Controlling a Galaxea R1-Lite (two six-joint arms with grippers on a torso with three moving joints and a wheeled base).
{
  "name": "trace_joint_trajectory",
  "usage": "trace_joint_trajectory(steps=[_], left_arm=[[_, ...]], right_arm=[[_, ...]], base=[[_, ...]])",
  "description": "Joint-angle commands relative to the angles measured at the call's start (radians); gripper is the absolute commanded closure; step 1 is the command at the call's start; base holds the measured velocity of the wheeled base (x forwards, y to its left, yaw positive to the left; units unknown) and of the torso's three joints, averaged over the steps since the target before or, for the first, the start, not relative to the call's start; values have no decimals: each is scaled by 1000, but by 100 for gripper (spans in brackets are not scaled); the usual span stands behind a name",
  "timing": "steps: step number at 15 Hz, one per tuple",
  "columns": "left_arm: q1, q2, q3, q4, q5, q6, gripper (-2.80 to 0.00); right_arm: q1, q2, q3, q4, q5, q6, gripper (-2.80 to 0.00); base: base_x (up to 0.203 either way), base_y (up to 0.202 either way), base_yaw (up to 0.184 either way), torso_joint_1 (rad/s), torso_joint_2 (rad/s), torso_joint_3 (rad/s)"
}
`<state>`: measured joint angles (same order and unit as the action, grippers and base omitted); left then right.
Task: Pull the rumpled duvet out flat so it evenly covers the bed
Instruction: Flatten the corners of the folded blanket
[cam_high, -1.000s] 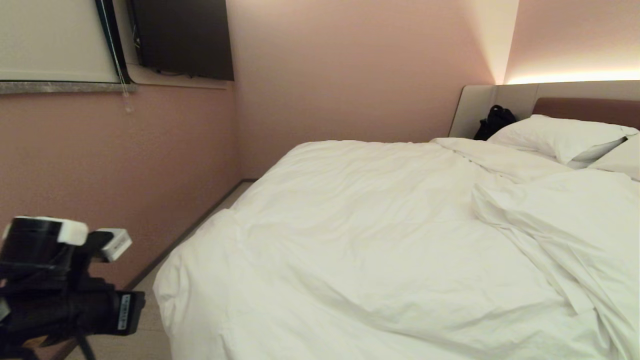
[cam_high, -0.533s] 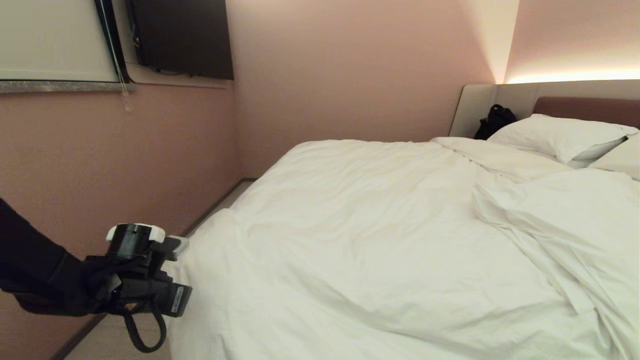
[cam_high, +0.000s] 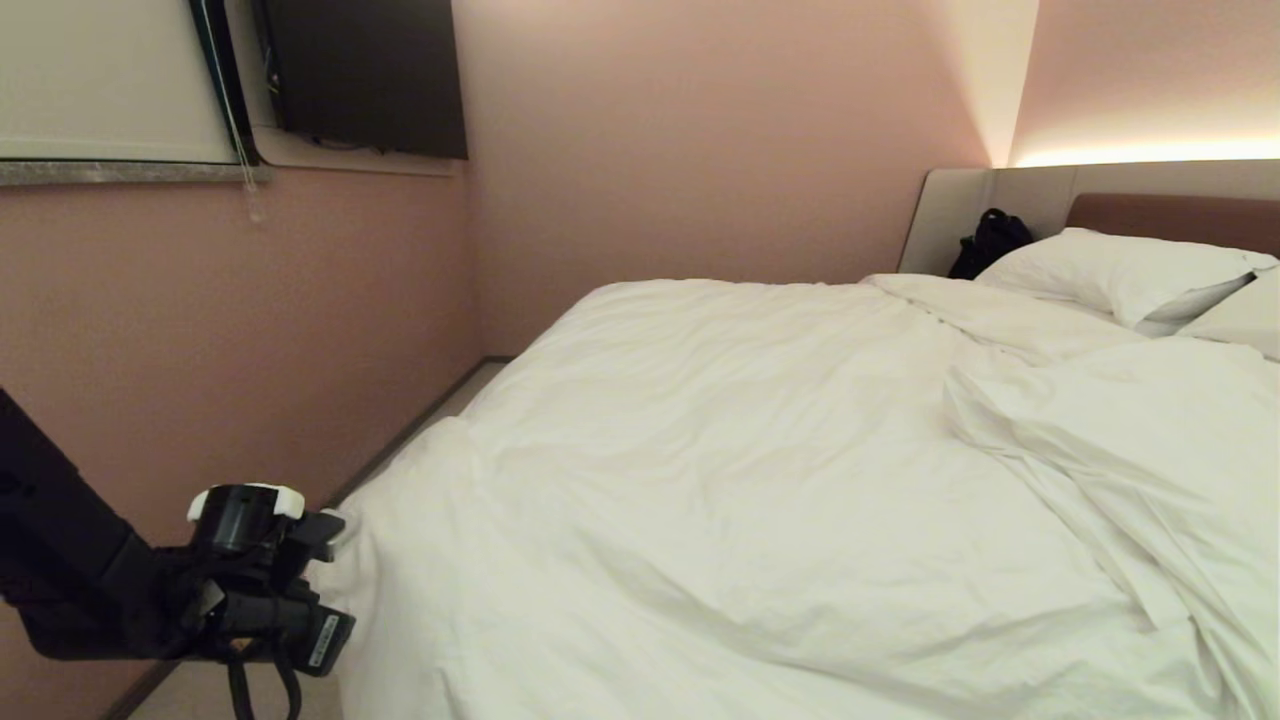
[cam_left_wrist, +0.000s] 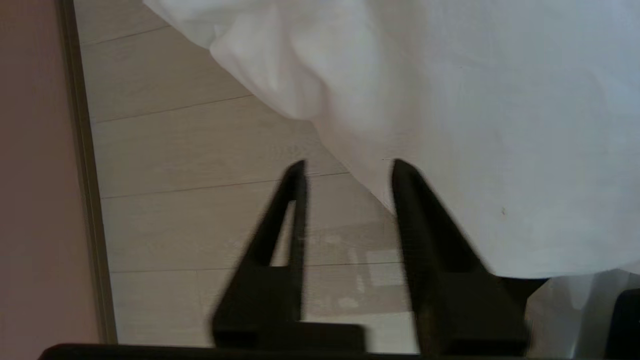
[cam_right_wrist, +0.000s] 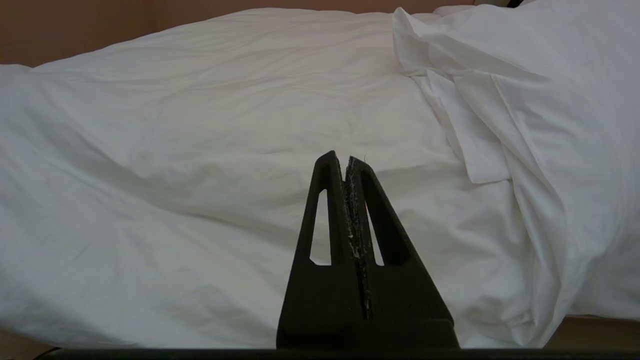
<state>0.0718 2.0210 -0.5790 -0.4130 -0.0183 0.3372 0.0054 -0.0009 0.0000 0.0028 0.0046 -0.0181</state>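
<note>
While jaws gape | left gripper (cam_left_wrist: 345, 167) beside duvet (cam_left_wrist: 500, 125) corner

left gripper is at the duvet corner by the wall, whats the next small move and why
Probably ease the left gripper forward so the hanging edge of the duvet slips between its fingers, then close. The jaws stand apart with only floor between them, and one fingertip just meets the fabric edge, so nothing is gripped yet.

The duvet (cam_high: 760, 470) is matt, wrinkled white cloth; the floor (cam_left_wrist: 200, 150) looks like pale, smooth wood-grain planks.
</note>
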Motion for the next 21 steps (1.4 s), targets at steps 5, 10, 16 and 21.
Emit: trace_joint_trajectory(steps=[5, 10, 16, 21], left_arm=[[9, 63, 113, -166, -8, 108, -280], [-11, 77, 136, -171, -38, 218, -280], [-84, 163, 129, -257, -46, 219, -280], [-91, 304, 142, -507, -42, 248, -280]], right_arm=[[1, 1, 0, 0, 0, 0, 0], [1, 1, 0, 0, 0, 0, 0], [1, 1, 0, 0, 0, 0, 0], [1, 1, 0, 0, 0, 0, 0]], base=[[0, 0, 0, 0, 0, 0], [0, 0, 0, 0, 0, 0], [0, 0, 0, 0, 0, 0], [0, 0, 0, 0, 0, 0]])
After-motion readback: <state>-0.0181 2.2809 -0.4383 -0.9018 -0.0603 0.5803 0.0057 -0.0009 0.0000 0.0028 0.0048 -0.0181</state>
